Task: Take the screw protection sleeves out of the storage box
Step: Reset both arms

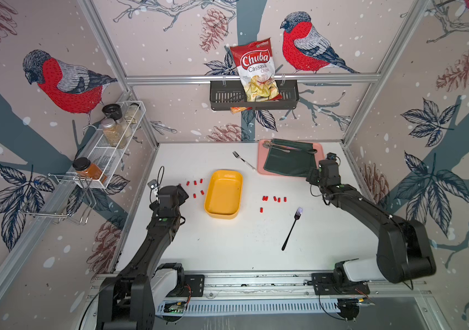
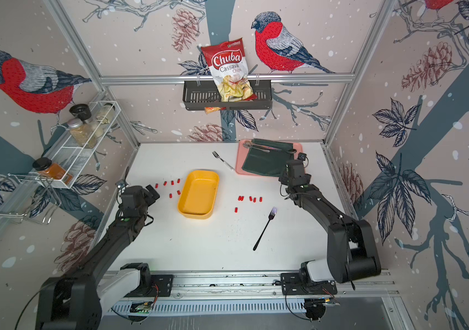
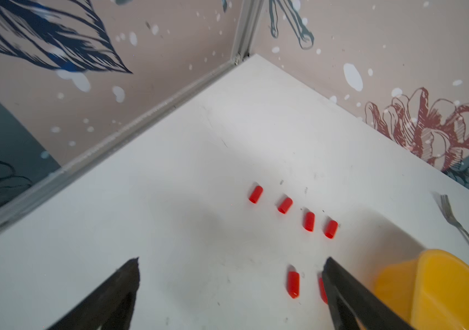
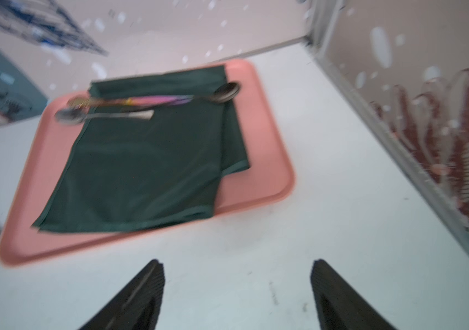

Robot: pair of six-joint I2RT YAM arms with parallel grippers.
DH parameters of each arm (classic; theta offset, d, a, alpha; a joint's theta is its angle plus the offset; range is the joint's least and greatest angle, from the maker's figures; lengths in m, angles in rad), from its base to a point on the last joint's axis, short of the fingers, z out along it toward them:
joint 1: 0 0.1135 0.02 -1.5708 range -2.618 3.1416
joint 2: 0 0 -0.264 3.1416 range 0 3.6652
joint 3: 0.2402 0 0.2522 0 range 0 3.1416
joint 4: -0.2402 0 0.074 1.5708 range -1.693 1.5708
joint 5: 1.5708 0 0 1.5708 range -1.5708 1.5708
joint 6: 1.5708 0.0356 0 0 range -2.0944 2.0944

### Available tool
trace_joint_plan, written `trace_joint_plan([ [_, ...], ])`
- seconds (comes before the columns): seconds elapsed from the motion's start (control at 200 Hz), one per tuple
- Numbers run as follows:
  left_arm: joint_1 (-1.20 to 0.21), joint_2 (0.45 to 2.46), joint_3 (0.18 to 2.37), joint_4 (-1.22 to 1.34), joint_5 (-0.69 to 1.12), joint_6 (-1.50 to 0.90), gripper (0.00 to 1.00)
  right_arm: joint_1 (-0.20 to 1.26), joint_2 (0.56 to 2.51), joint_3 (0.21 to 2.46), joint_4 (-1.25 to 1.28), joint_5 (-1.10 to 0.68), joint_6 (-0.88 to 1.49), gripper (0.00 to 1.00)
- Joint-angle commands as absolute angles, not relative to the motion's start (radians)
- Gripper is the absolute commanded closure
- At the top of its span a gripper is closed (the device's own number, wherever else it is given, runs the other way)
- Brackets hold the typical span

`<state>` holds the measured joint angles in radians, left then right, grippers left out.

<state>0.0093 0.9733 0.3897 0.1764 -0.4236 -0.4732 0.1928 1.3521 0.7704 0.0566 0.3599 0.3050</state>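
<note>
The storage box (image 1: 223, 194) (image 2: 199, 194), yellow-orange and shallow, stands mid-table with its floor bare. Several red screw protection sleeves (image 1: 195, 183) lie on the table to its left, and several more (image 1: 275, 198) (image 2: 250, 198) to its right. My left gripper (image 1: 182, 195) (image 3: 232, 261) hovers open beside the left group, nothing between its fingers. In the left wrist view one sleeve (image 3: 293, 284) lies near a finger, another is half hidden behind that finger, and the box corner (image 3: 442, 285) shows. My right gripper (image 1: 312, 176) (image 4: 236, 261) stands open and empty over bare table by the pink tray.
A pink tray (image 1: 261, 168) (image 4: 256, 183) with dark green cloth and spoons sits back right. A silver fork (image 1: 243, 160) lies behind the box, a black fork (image 1: 292, 228) front right. A spice rack (image 1: 113, 148) hangs on the left wall, a chip basket (image 1: 253, 97) on the back.
</note>
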Motion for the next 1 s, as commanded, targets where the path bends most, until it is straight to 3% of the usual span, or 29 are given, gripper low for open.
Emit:
trace_joint_plan([
  [0.0, 0.012, 0.883, 0.261, 0.465, -0.594, -0.353, 0.02, 0.142, 1.194, 0.575, 0.337, 0.421, 0.272, 0.0],
  [0.125, 0.01, 0.824, 0.099, 0.672, -0.537, -0.234, 0.01, 0.131, 1.072, 0.26, 0.723, 0.52, 0.206, 0.0],
  [0.19, 0.01, 0.835, 0.042, 0.8, -0.48, -0.18, 0.01, 0.13, 1.052, 0.181, 0.802, 0.543, 0.181, 0.0],
  [0.255, 0.01, 0.887, 0.021, 0.881, -0.449, -0.189, 0.02, 0.129, 1.008, 0.163, 0.755, 0.489, 0.163, 0.0],
  [0.345, 0.009, 1.009, 0.034, 0.986, -0.33, -0.183, 0.02, 0.126, 0.967, -0.001, 1.046, 0.3, 0.135, 0.0],
  [0.475, 0.003, 1.229, 0.084, 1.205, -0.388, -0.145, 0.02, 0.111, 1.094, 0.033, 1.131, 0.34, 0.133, 0.0],
  [0.595, 0.004, 1.458, 0.168, 1.31, -0.258, -0.096, 0.06, 0.1, 1.273, 0.111, 1.228, 0.335, 0.072, 0.0],
  [0.745, -0.026, 1.5, 0.221, 1.227, -0.283, -0.079, 0.04, 0.039, 1.559, 0.116, 1.528, 0.341, 0.108, 0.0],
  [0.82, -0.026, 1.516, 0.218, 1.263, -0.288, -0.073, 0.03, 0.043, 1.473, 0.176, 1.268, 0.276, 0.105, 0.0],
  [0.905, -0.03, 1.517, 0.224, 1.248, -0.295, -0.071, 0.03, 0.038, 1.537, 0.164, 1.4, 0.29, 0.099, 0.0],
  [0.996, -0.031, 1.514, 0.228, 1.238, -0.296, -0.07, 0.03, 0.034, 1.491, 0.214, 1.22, 0.309, 0.128, 0.0],
])
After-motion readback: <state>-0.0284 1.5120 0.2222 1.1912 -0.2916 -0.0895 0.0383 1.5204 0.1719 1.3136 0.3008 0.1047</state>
